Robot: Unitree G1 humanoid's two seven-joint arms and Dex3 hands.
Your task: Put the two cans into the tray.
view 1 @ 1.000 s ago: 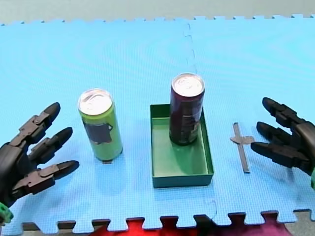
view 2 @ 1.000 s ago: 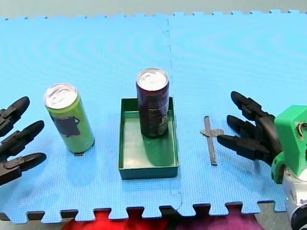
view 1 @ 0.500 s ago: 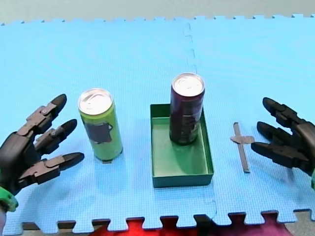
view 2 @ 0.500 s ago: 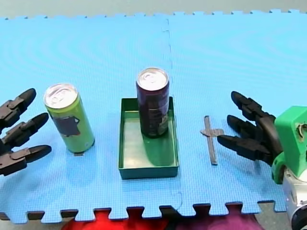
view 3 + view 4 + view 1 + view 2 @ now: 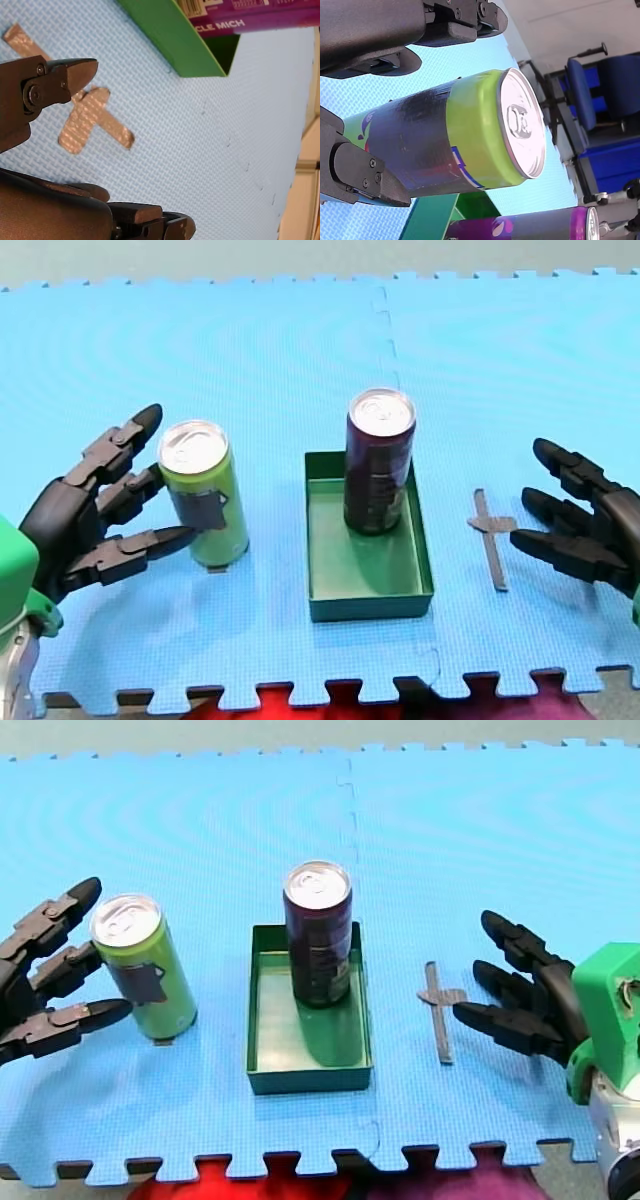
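While my left hand [image 5: 95,510] hangs at the left middle of the frame, its fingers are released and grasp nothing. They reach along either side of the green can [image 5: 205,495]: one fingertip [image 5: 183,535] crosses in front of the can's lower body, and the others are beside its top and label. Whether any tip actually touches the can I cannot tell. That can stands upright on the blue foam mat [image 5: 300,350], left of centre, near the green tray [image 5: 370,608] but outside it. The purple can [image 5: 378,465] stands upright inside the tray, at its far end, in the centre of the frame. The second wrist view shows the green can standing between my left fingers. My right hand [image 5: 580,530] is at the right edge, mid-height, released and holding nothing. Its tips are near a grey tape cross [image 5: 490,535] stuck to the mat between that hand and the tray.
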